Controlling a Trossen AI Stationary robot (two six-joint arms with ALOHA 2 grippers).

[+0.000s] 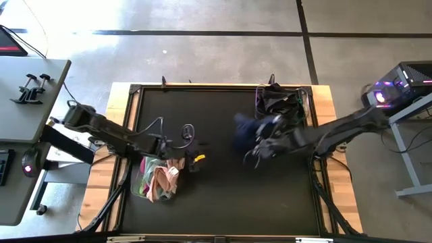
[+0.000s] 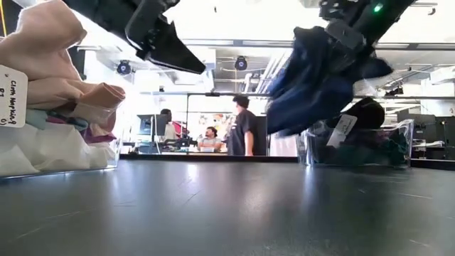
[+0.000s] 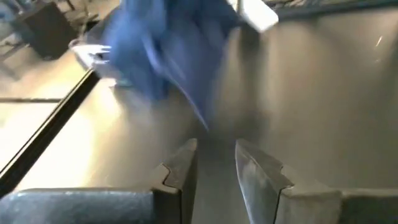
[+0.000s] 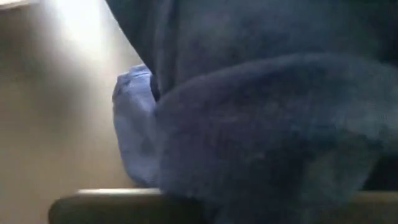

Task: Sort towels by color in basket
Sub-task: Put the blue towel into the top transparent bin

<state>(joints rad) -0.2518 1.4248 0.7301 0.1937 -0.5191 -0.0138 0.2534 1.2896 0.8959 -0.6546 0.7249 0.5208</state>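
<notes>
**Navy towel in the air, mid-transfer on the right arm**

Landmark: the dark-towel basket (image 1: 283, 101) at the far right corner of the table (image 1: 223, 196).

- Right gripper (image 1: 260, 145) sits just off the basket, toward table centre, closed on a navy towel (image 1: 246, 131). In the low view the cloth hangs clear of the table top, the white paper tag (image 2: 343, 129) near it being on the basket behind. The right wrist view is filled with navy fabric, so I can't see the fingertips themselves; I judge the grip from the hanging cloth.
- Left gripper (image 1: 181, 145) is well across the table from the basket, beside the pastel pile (image 1: 156, 181). Fingers (image 3: 180, 171) slightly apart, nothing between them, and aimed at the navy towel.
- The pile holds pink, mint and white cloths, in a clear bin as far as I can tell from the low view.

My read: one sort step is half done, towel lifted but not placed. I can't tell from here whether it's heading into the basket or out. If in, next I need to carry it over the rim, lower, and release.
</notes>
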